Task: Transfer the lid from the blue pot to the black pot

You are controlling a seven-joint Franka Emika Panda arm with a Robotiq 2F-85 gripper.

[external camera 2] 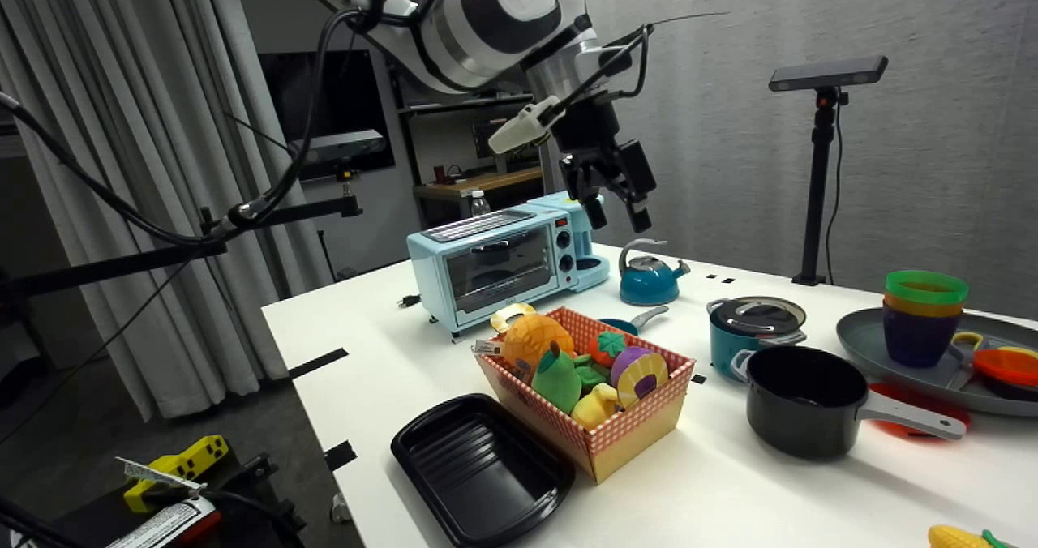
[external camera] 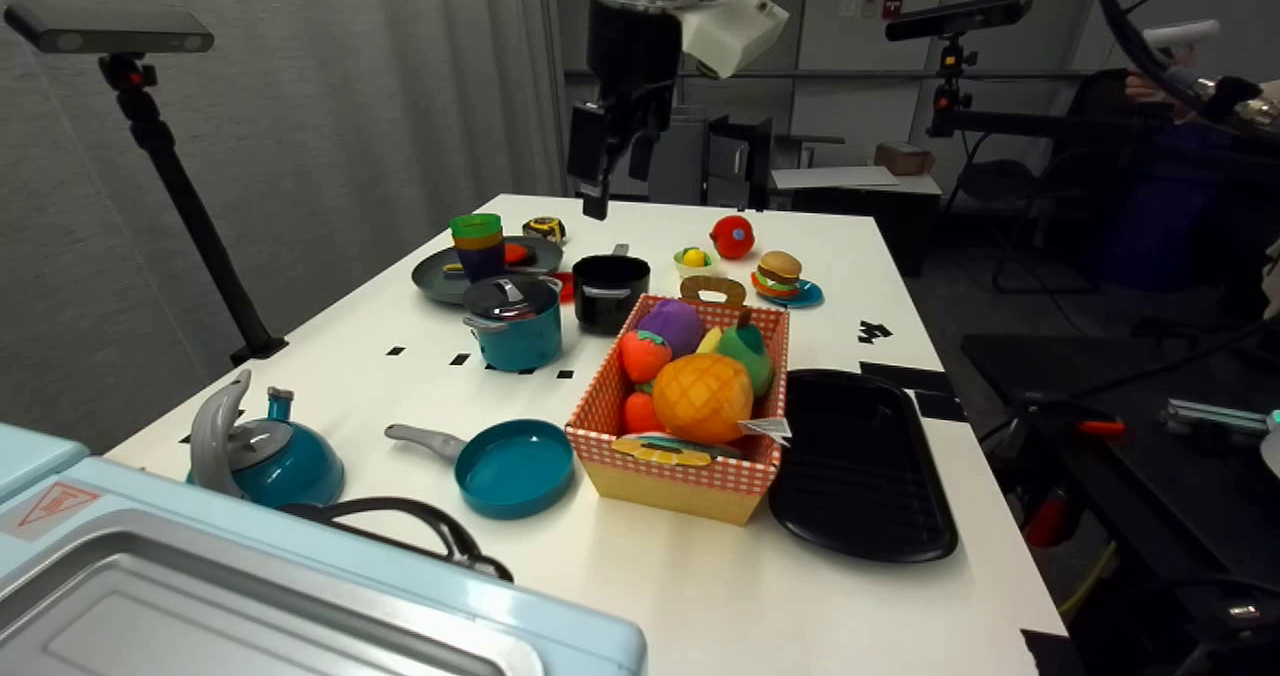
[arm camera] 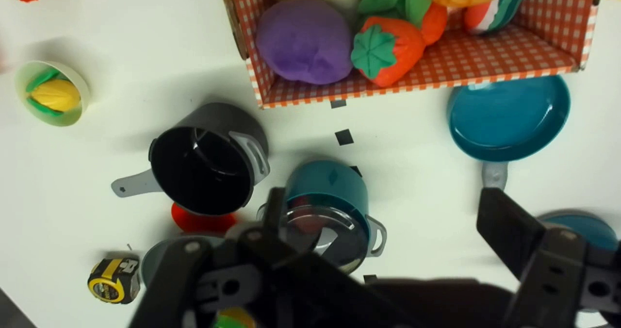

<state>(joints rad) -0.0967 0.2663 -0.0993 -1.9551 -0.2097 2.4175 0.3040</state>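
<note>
The dark, see-through lid [external camera: 511,297] sits on the blue pot [external camera: 525,346], and I see this in both exterior views, with the lid [external camera 2: 760,316] and blue pot [external camera 2: 727,345]. The black pot [external camera: 612,274] stands beside it, uncovered, with a long grey handle; it also shows in an exterior view [external camera 2: 799,418]. My gripper [external camera: 616,184] is open and empty, well above the table. In the wrist view my gripper [arm camera: 384,199] has its fingers wide apart, and the left finger hides part of the lid [arm camera: 335,243] and blue pot [arm camera: 330,180]. The black pot [arm camera: 204,170] lies up-left there.
A fruit basket [external camera: 670,486] stands near both pots, with a black tray [external camera: 860,466] beside it. A teal frying pan [external camera: 515,466], teal kettle [external camera: 290,466] and light-blue toaster oven [external camera 2: 503,268] are on the table. Stacked cups [external camera 2: 920,321] stand on a grey plate [external camera 2: 859,333] by the pots.
</note>
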